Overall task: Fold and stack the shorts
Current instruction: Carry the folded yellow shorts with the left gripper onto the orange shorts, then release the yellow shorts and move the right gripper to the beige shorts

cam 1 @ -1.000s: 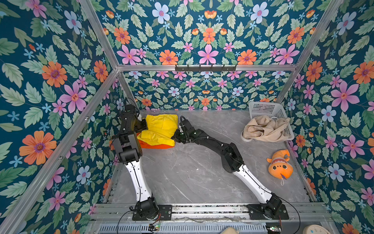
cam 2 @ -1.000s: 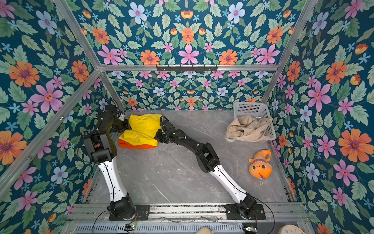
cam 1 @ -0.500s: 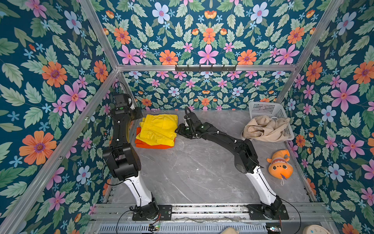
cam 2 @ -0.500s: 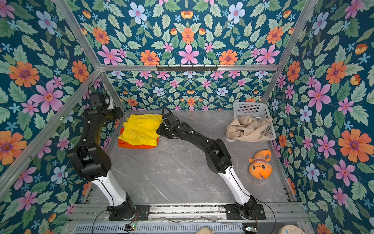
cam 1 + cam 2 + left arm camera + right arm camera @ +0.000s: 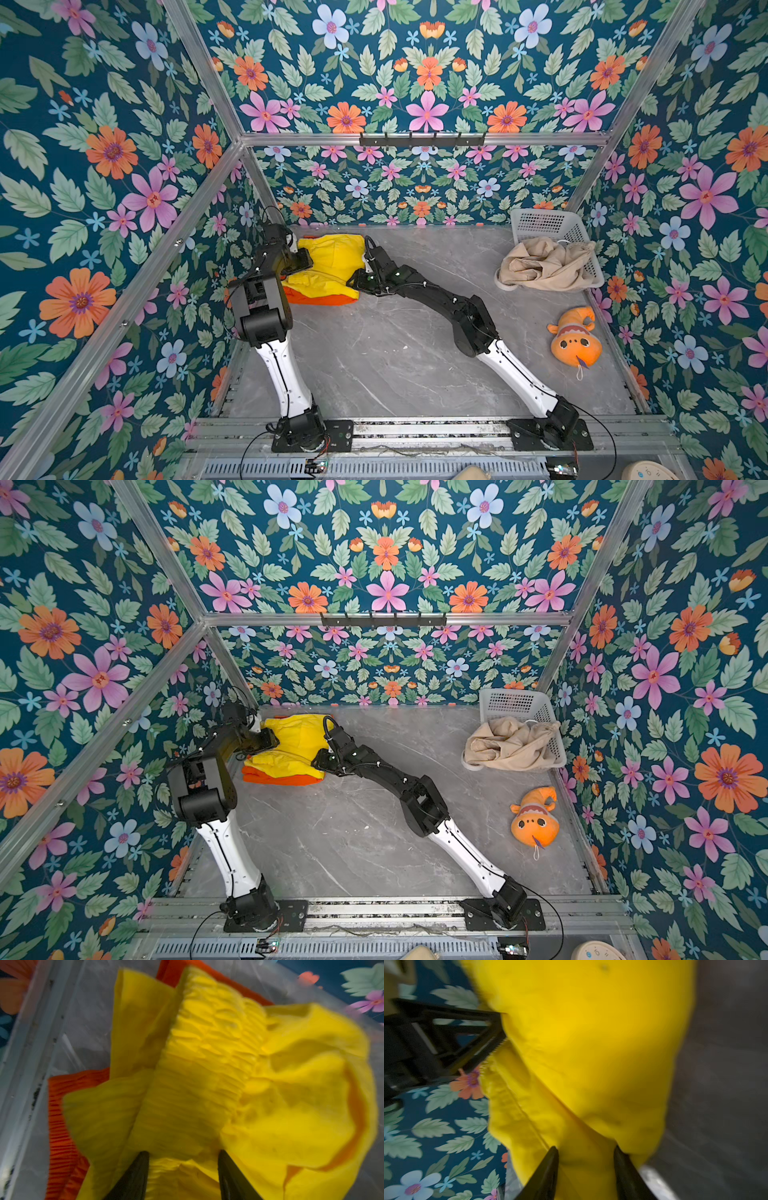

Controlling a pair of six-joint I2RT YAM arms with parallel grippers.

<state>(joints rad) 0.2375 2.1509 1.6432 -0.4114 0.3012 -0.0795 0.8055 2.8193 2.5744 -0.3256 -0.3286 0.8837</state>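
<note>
The yellow shorts [image 5: 332, 262] [image 5: 297, 742] lie rumpled on the folded orange shorts [image 5: 320, 298] [image 5: 282, 777] at the table's back left. My left gripper [image 5: 301, 261] [image 5: 182, 1152] sits at their left edge by the gathered waistband. It is open, its fingers apart over yellow fabric. My right gripper [image 5: 356, 280] [image 5: 585, 1148] is at their right edge, also open, with yellow cloth under its spread fingers. The beige shorts [image 5: 540, 266] [image 5: 509, 746] lie bunched, spilling from the basket at the back right.
A white plastic basket [image 5: 544, 220] stands in the back right corner. An orange plush fish [image 5: 575, 336] lies by the right wall. Floral walls close the table in on three sides, and the stack sits close to the left wall.
Half a second ago the left arm stood raised beside the stack. It is now bent low with its gripper at the yellow shorts. The right gripper has stayed at their right edge.
</note>
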